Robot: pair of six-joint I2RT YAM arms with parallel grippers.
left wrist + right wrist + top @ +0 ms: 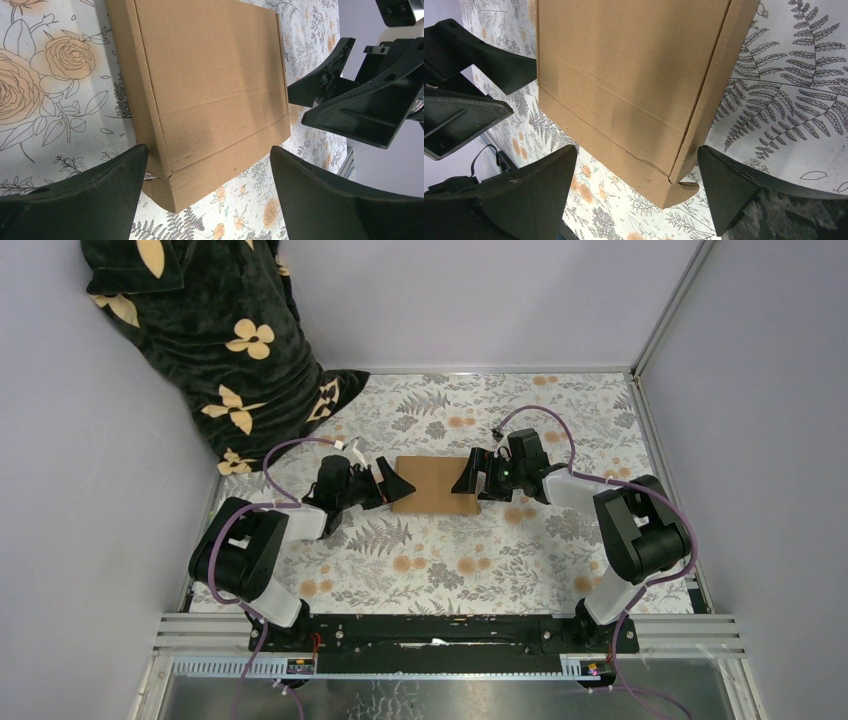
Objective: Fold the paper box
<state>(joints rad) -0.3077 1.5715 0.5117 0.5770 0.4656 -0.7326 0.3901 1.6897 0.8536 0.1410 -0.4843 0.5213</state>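
Brown paper box [436, 485] lies closed between wide-open, empty left pincer [209, 150] and right pincer [636, 150]

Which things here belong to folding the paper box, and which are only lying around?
For the job:
paper box
left gripper, open, at its left end
right gripper, open, at its right end

Only lying about:
dark flowered cloth, far left corner
patterned table cover, under everything
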